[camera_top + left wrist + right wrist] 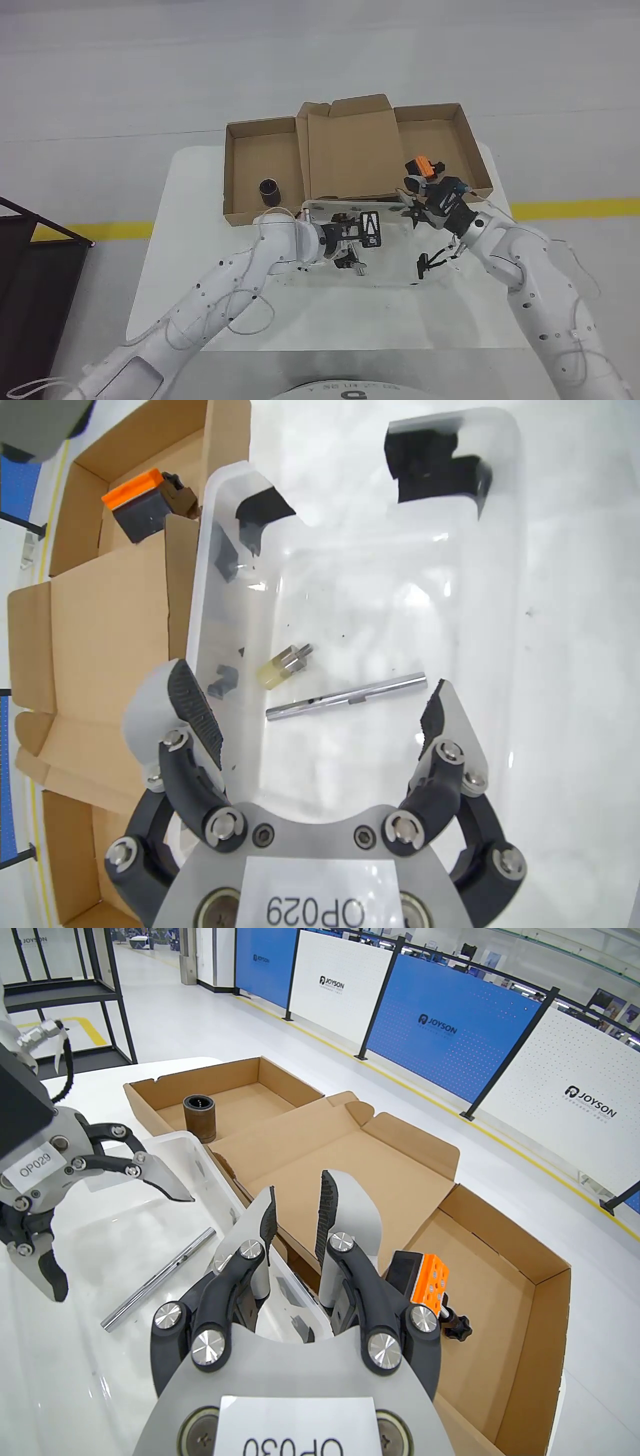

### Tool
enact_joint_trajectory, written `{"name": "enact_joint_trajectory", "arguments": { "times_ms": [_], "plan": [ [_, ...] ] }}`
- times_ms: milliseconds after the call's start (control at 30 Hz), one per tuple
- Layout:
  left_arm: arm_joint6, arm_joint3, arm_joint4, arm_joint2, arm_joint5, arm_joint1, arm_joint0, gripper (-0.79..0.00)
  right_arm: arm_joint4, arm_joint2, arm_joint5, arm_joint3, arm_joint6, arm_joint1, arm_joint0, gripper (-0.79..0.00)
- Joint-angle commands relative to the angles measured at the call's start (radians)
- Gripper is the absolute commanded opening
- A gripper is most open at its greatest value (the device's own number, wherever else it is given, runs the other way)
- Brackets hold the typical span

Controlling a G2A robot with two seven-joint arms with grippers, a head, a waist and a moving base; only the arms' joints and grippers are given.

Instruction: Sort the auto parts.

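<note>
Left gripper (pixel 310 680): jaws spread wide and empty. Ribbed black rubber pads (pixel 192 705) on bare-metal fingers, white printed tag (pixel 305 900) on the palm plate. It hangs over the middle of the clear tray. Right gripper (pixel 300 1183): same build and tag, jaws nearly together with a narrow gap, empty, above the tray rim at its 2 o'clock corner, beside the box.

White table (pixel 190 190), smooth, rounded corners. At its 12 o'clock sits a brown corrugated cardboard box (pixel 345 140), opened flat, one walled section on either side of a middle panel. Butted against its 6 o'clock side is the clear plastic tray (pixel 200 600), glossy, with rounded corners.

Parts:
- Two black blocky pieces (pixel 435 460) at the tray's far end; can't tell if they're inside or on the rim.
- Dark cylindrical bushing (pixel 200 1120), upright in the box's 9 o'clock section.
- Orange-and-black block (pixel 425 1278) in the 3 o'clock section.
- Polished steel shaft (pixel 345 697), flat on the tray floor under the left gripper.
- Small cream-and-steel stud (pixel 282 665) near the shaft, not touching.

Room: glossy pale floor (pixel 320 60), yellow line (pixel 580 208), blue and white perforated panels (pixel 450 1018) with printed logos.
</note>
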Motion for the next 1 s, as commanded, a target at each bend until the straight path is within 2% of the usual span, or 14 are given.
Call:
{"name": "enact_joint_trajectory", "arguments": {
  "times_ms": [0,133,700,833,967],
  "plan": [
    [-0.005,0.015,0.005,0.031,0.000,-0.010,-0.012,0.000,0.000,0.000,0.000,0.000,0.000,0.000,0.000,-0.613],
    [0.001,0.042,0.030,0.056,0.017,-0.020,-0.026,0.000,0.000,0.000,0.000,0.000,0.000,0.000,0.000,-0.619],
    [-0.090,0.095,-0.035,0.036,0.278,-0.050,0.001,0.000,0.000,0.000,0.000,0.000,0.000,0.000,0.000,-0.628],
    [-0.086,0.119,-0.064,0.035,0.280,-0.057,0.000,0.000,0.000,0.000,0.000,0.000,0.000,0.000,0.000,-0.628],
    [-0.101,0.151,-0.099,0.043,0.227,-0.063,-0.012,0.000,0.000,0.000,0.000,0.000,0.000,0.000,0.000,-0.634]
  ]
}}
